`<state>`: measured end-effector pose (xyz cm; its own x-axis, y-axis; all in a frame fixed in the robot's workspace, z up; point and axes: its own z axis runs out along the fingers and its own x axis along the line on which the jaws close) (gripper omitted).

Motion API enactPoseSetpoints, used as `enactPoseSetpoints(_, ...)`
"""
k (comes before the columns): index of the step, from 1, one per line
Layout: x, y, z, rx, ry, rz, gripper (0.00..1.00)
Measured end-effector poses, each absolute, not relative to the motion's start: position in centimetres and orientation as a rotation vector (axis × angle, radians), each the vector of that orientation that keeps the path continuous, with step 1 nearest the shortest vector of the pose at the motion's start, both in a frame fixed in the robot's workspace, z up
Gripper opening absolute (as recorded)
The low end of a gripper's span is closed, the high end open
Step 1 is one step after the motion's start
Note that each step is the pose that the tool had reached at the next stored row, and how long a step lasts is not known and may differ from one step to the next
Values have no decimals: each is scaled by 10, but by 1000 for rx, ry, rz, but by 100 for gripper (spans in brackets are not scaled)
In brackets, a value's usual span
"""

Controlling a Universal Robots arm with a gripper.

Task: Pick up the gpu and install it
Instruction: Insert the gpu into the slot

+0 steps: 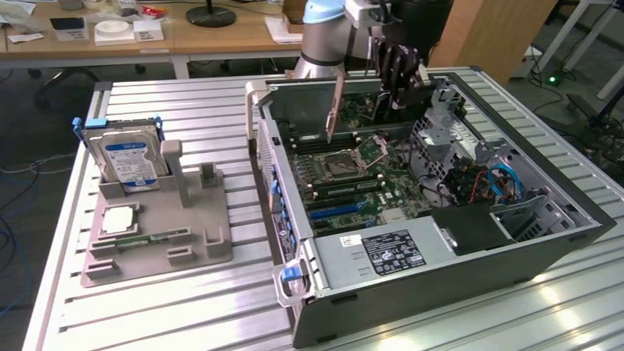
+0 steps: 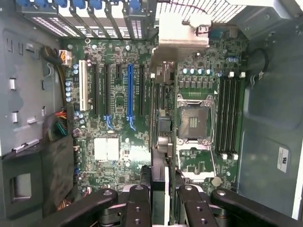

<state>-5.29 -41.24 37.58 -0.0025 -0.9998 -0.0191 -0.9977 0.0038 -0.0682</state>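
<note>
My gripper [image 1: 395,86] is shut on the gpu [image 1: 337,110], a thin dark card held on edge above the open computer case [image 1: 546,241]. Its pale bracket hangs down at the end toward the case's rear wall. In the wrist view the gpu [image 2: 161,118] runs edge-on away from my gripper [image 2: 162,189], and its metal bracket [image 2: 177,33] lies near the rear slot covers. The card hovers over the motherboard [image 2: 118,151], between the black expansion slots [image 2: 141,90] and the CPU socket [image 2: 193,120]. It does not touch a slot.
A blue slot [image 2: 130,94] and a white slot [image 2: 84,90] lie beside the card. A grey fixture [image 1: 161,234] on the exterior view's left holds a hard drive [image 1: 127,157] and a memory stick [image 1: 146,238]. The power supply [image 1: 390,252] sits at the case's near end.
</note>
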Motion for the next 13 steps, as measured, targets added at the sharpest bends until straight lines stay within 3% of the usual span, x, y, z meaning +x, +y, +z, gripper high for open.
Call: enactPoseSetpoints(13,-53,-414,358,-2174,2182,-53,27)
